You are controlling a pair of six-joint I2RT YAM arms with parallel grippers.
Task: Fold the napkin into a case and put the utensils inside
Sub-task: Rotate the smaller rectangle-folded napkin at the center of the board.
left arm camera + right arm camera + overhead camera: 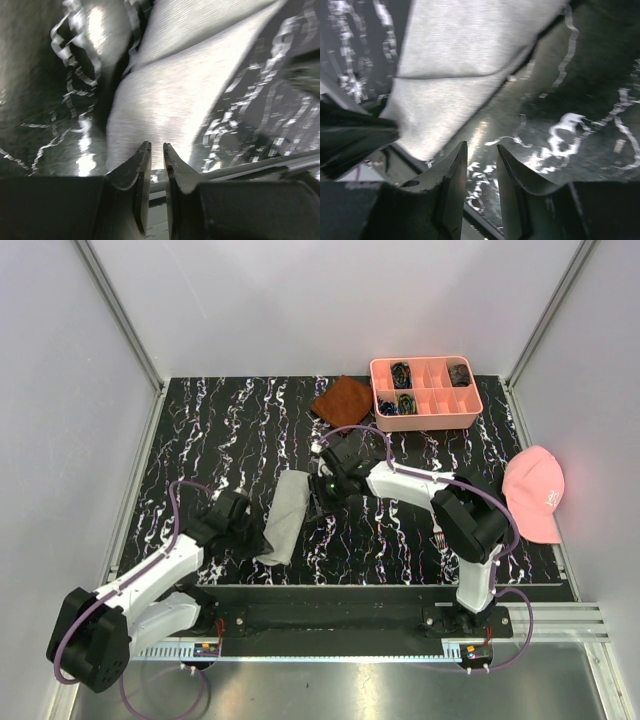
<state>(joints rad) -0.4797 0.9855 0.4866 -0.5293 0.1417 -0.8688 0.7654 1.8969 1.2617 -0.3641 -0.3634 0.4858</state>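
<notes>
The light grey napkin [285, 518] lies folded into a narrow layered strip, the case, in the middle of the table; it also fills the left wrist view [170, 95] and the right wrist view [455, 60]. My left gripper [256, 538] [156, 145] sits at the strip's near left end, its jaws a narrow gap apart with nothing between them. My right gripper [318, 502] [481, 145] hovers just right of the strip, open and empty over bare table. A silver fork [438, 536] lies by the right arm. The dark utensil is hidden.
A rust-brown cloth [343, 400] and a pink compartment tray [425, 390] sit at the back. A pink cap [535, 492] lies at the right edge. The black marbled table [220, 430] is walled on three sides.
</notes>
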